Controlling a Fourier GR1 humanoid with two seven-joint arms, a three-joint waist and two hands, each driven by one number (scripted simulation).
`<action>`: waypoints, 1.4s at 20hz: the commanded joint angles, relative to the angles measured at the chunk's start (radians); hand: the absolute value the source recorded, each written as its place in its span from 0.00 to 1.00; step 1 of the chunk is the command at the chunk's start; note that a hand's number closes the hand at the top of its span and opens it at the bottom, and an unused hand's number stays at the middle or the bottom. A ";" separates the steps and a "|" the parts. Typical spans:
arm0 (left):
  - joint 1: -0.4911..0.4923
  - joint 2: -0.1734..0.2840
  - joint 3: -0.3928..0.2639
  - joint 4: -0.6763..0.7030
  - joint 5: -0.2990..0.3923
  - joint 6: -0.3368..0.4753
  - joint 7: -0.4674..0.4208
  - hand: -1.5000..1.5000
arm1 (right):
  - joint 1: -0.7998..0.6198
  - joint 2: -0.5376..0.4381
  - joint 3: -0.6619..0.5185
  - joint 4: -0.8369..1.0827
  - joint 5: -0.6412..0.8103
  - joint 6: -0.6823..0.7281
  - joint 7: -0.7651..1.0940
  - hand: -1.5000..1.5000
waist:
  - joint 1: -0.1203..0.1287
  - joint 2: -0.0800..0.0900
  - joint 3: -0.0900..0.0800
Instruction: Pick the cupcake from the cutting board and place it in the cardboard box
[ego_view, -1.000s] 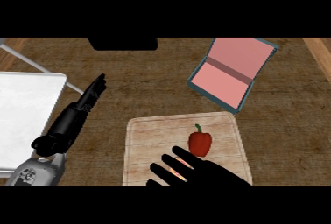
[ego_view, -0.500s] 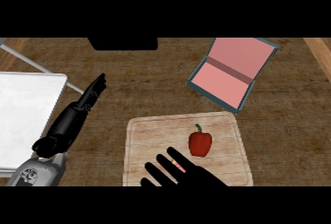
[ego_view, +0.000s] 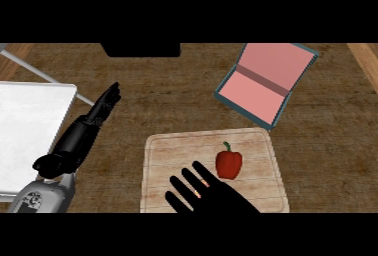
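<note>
On the pale wooden cutting board (ego_view: 171, 150) lies a red bell pepper (ego_view: 229, 165) with a green stem; bits of the cupcake show between my right hand's fingers. My right hand (ego_view: 215, 199) is open over the board's near half, its fingers spread and pointing up-left, with the nearest fingertip just left of the pepper and holding nothing. An open box (ego_view: 266, 82) with a pink inside and teal edges lies tilted beyond the board at the upper right. My left hand (ego_view: 100, 111) is open at the left, over the brown counter, with its fingers straight and pointing away.
A white flat surface (ego_view: 29, 135) fills the left edge, next to my left forearm. A dark block (ego_view: 140, 49) sits at the top middle. A pale wooden strip (ego_view: 365, 55) runs along the upper right corner.
My right hand has shifted slightly left over the board's near part, fingers still spread. The pepper, the box and the left arm have not moved.
</note>
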 joint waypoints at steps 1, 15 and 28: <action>-0.018 0.043 0.017 0.045 -0.065 -0.012 -0.013 0.50 | -0.037 0.031 0.016 0.182 0.093 -0.103 -0.104 0.00 | 0.009 0.007 -0.002; -0.011 -0.012 0.053 0.029 -0.128 -0.031 0.010 0.50 | 0.068 0.063 0.016 0.258 0.232 -0.112 -0.190 0.00 | 0.001 0.004 -0.003; -0.071 -0.023 0.130 0.057 -0.131 -0.089 0.026 0.50 | 0.086 0.033 -0.012 0.385 0.323 -0.251 -0.449 1.00 | -0.002 0.005 -0.002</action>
